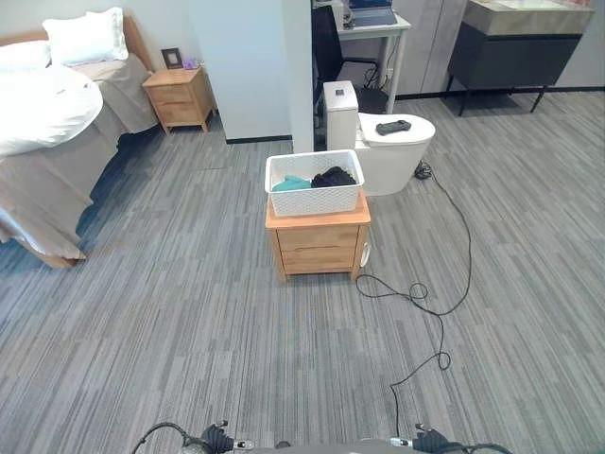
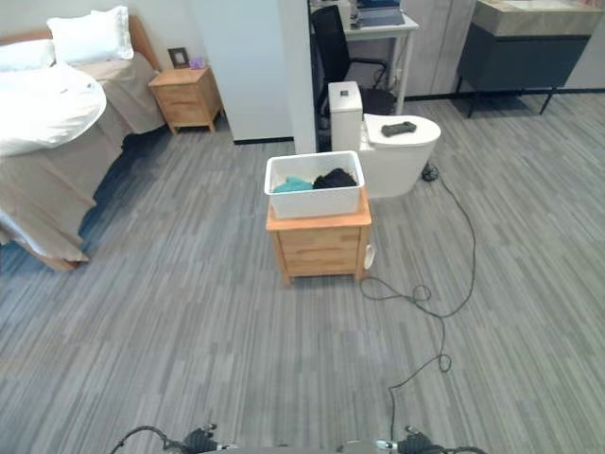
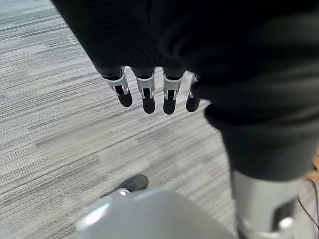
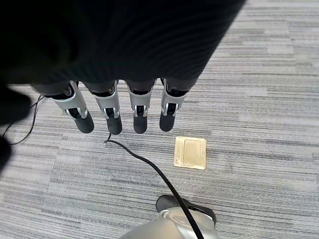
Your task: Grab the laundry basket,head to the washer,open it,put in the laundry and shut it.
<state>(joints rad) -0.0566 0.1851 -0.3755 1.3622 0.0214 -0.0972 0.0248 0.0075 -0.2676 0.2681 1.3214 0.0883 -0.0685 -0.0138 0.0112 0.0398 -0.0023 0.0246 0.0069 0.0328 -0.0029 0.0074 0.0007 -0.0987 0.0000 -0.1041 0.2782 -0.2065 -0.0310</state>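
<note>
A white laundry basket (image 1: 314, 183) stands on a small wooden nightstand (image 1: 319, 244) in the middle of the room, some way ahead of me. Teal clothing (image 1: 291, 183) and black clothing (image 1: 334, 177) lie inside it. Just behind it, to the right, is a low white toilet (image 1: 395, 151) with a rounded lid and a black object on top. My left hand (image 3: 148, 97) hangs over the grey floor with straight fingers and holds nothing. My right hand (image 4: 140, 112) hangs the same way, open, above the floor.
A bed (image 1: 47, 123) fills the far left, with a wooden bedside table (image 1: 180, 96) beside it. A white wall pillar (image 1: 255, 66) rises behind the basket. A desk with a black chair (image 1: 333, 52) and a dark cabinet (image 1: 515, 47) line the back. A brass floor plate (image 4: 190, 153) lies under my right hand.
</note>
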